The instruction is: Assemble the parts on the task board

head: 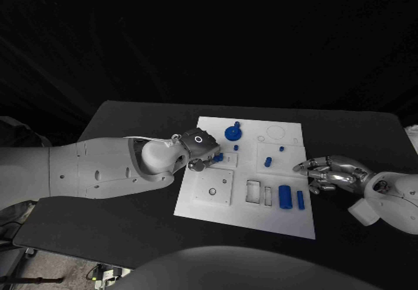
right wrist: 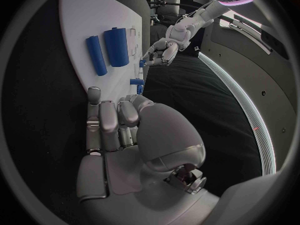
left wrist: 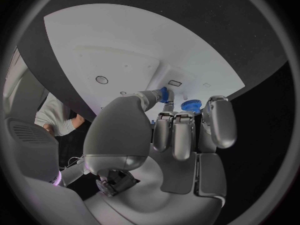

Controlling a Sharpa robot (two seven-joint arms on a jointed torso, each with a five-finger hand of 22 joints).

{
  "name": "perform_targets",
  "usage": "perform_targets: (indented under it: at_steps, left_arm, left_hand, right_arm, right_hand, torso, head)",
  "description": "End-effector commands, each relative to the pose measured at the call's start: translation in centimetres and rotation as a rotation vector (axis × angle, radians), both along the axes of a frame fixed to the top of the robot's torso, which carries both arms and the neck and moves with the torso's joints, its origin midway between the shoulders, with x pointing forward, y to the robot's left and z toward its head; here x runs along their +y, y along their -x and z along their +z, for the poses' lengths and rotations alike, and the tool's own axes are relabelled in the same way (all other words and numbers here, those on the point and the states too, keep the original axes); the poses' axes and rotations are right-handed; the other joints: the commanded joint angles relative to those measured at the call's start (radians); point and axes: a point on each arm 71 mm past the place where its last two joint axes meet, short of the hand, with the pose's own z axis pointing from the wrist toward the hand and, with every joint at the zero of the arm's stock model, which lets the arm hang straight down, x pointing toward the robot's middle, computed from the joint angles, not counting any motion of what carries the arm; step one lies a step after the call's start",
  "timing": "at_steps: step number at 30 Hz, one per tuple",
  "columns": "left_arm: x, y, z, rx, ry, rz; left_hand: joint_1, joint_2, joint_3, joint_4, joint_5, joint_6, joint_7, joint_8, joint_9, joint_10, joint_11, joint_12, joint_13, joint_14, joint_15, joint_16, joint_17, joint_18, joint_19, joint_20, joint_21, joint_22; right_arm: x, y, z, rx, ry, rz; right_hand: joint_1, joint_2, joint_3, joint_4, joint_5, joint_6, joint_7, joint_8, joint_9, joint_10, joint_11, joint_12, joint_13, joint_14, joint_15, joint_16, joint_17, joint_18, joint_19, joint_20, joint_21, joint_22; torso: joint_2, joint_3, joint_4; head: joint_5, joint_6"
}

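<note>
The white task board [head: 248, 208] lies in the middle of the table. My left hand [head: 202, 154] hovers over its left-middle part and pinches a small blue part [head: 218, 157] at its thumb tip [left wrist: 153, 96]; the other fingers [left wrist: 182, 132] are curled. A blue gear [head: 232, 133] [left wrist: 190, 105] stands just beyond that hand. Small blue pegs [head: 267, 161] stand mid-board. Two blue cylinders [head: 285, 197] [right wrist: 115, 46] lie near the board's right front. My right hand [head: 327, 173] sits at the board's right edge, fingers [right wrist: 119, 117] curled in on nothing.
A raised white square block with a round hole [head: 212, 188] sits at the board's left front, with rectangular slots [head: 252, 191] beside it. A circular outline [head: 277, 132] marks the far right of the board. Black table [head: 122, 211] surrounds the board.
</note>
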Motion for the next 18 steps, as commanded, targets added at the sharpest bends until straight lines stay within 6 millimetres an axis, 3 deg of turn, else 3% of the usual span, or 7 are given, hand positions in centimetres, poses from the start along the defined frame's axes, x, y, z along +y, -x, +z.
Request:
perform_targets:
  at_steps: [1,4,6,12,13,14,18]
  left_arm:
    - [0.06,0.28,-0.87,0.044,-0.038,0.005]
    - [-0.01,0.28,-0.80,0.038,-0.029,0.002]
    - [-0.04,0.28,-0.75,0.033,-0.021,-0.001]
    - [-0.15,0.27,-0.51,0.013,0.009,-0.008]
    - [-0.18,0.26,-0.46,0.008,0.015,-0.009]
    - [-0.23,0.25,-0.39,0.002,0.024,-0.011]
    - [-0.36,0.23,-0.26,-0.010,0.041,-0.014]
  left_hand:
    - [0.026,-0.007,-0.031,-0.021,0.028,0.013,-0.007,0.033,0.014,0.064,-0.011,-0.002,0.230,0.105,-0.009,0.002,0.263,0.016,0.000,-0.006,0.004,0.191]
    - [0.060,-0.005,-0.073,-0.051,0.055,0.030,-0.011,0.085,0.041,0.069,-0.015,0.003,0.233,0.105,-0.013,0.002,0.263,0.014,0.006,-0.010,0.012,0.193]
    - [0.083,0.000,-0.114,-0.069,0.064,0.026,-0.017,0.137,0.073,0.074,-0.017,0.009,0.237,0.105,-0.015,0.002,0.263,0.012,0.012,-0.013,0.020,0.195]
    - [0.109,0.011,-0.184,-0.078,0.099,-0.001,-0.021,0.274,0.153,0.084,-0.020,0.020,0.245,0.105,-0.018,0.002,0.263,0.009,0.023,-0.017,0.038,0.200]
    - [0.112,0.011,-0.191,-0.078,0.104,-0.002,-0.024,0.302,0.171,0.086,-0.021,0.022,0.246,0.105,-0.019,0.002,0.263,0.008,0.026,-0.018,0.041,0.201]
    - [0.115,0.010,-0.198,-0.071,0.108,-0.020,-0.026,0.352,0.204,0.089,-0.022,0.026,0.249,0.105,-0.021,0.002,0.263,0.006,0.031,-0.020,0.049,0.203]
    - [0.119,0.003,-0.194,-0.063,0.118,-0.028,-0.028,0.393,0.231,0.093,-0.024,0.031,0.253,0.105,-0.022,0.002,0.263,0.004,0.038,-0.022,0.059,0.206]
  right_arm:
    - [0.27,0.25,-0.26,0.019,-0.002,0.021]
    - [0.26,0.24,-0.27,0.019,-0.001,0.021]
    - [0.25,0.24,-0.28,0.020,0.000,0.020]
    - [0.24,0.26,-0.31,0.022,0.001,0.020]
    - [0.24,0.26,-0.32,0.023,0.002,0.020]
    - [0.25,0.27,-0.33,0.024,0.002,0.020]
    - [0.25,0.29,-0.35,0.026,0.003,0.021]
  right_hand:
    - [-0.012,0.000,0.005,-0.001,0.002,0.004,0.006,0.007,0.001,-0.005,0.000,-0.001,-0.002,-0.005,0.000,0.000,-0.001,-0.002,-0.005,0.003,-0.003,0.038]
    - [-0.012,0.000,0.005,0.000,0.002,0.004,0.006,0.007,0.001,-0.005,0.000,-0.001,-0.002,-0.004,0.000,0.000,-0.001,-0.001,-0.006,0.003,-0.004,0.038]
    - [-0.013,-0.001,0.006,0.000,0.002,0.004,0.006,0.007,0.001,-0.006,0.000,-0.001,-0.003,-0.005,0.000,0.000,-0.002,-0.001,-0.007,0.003,-0.005,0.037]
    - [-0.016,-0.001,0.007,0.001,0.001,0.005,0.006,0.008,0.002,-0.007,0.001,-0.001,-0.003,-0.006,0.001,-0.001,-0.002,-0.001,-0.009,0.003,-0.006,0.037]
    - [-0.016,-0.001,0.007,0.001,0.001,0.005,0.006,0.008,0.002,-0.007,0.001,-0.001,-0.003,-0.006,0.001,-0.001,-0.002,-0.001,-0.009,0.003,-0.006,0.037]
    - [-0.016,-0.001,0.008,0.001,0.000,0.005,0.006,0.008,0.002,-0.009,0.001,-0.002,-0.005,-0.008,0.001,-0.002,-0.004,0.000,-0.012,0.003,-0.010,0.036]
    - [-0.017,-0.001,0.008,0.001,0.000,0.005,0.006,0.008,0.002,-0.010,0.001,-0.003,-0.006,-0.009,0.001,-0.002,-0.005,0.000,-0.014,0.003,-0.012,0.035]
  torso:
    - [0.000,0.0001,0.0001]
    - [0.000,0.0002,0.0000]
    - [0.000,0.0003,0.0000]
    - [0.000,0.0000,0.0001]
    - [0.000,0.0001,0.0001]
    - [0.000,0.0002,0.0002]
    - [0.001,0.0001,0.0002]
  head:
    - [0.000,0.000]
    - [0.000,0.000]
    - [0.001,0.000]
    - [0.000,0.000]
    - [0.001,0.000]
    - [0.001,0.000]
    - [0.001,0.000]
